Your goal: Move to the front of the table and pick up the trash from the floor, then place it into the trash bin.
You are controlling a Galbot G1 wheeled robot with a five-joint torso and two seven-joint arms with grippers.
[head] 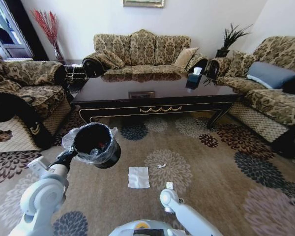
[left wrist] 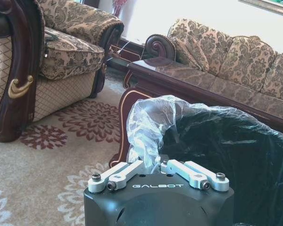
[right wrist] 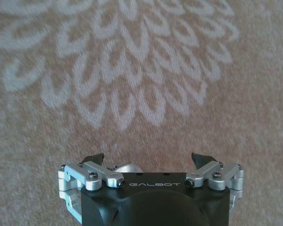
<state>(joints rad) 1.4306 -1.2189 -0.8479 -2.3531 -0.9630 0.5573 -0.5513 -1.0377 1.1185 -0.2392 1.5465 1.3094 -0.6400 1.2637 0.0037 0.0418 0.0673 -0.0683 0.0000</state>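
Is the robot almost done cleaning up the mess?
Not yet. The left end effector is holding the trash bin up by its rim, and something already lies inside. The right end effector is open and empty above the floor. A white napkin and a small scrap are not yet picked up.

Left gripper (left wrist: pixel 159 165) clamped; right gripper (right wrist: pixel 148 160) jaws apart.

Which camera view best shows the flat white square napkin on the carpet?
The head view: the flat white square napkin lies whole on the patterned carpet. The left wrist view shows the bin instead; the right wrist view shows bare carpet.
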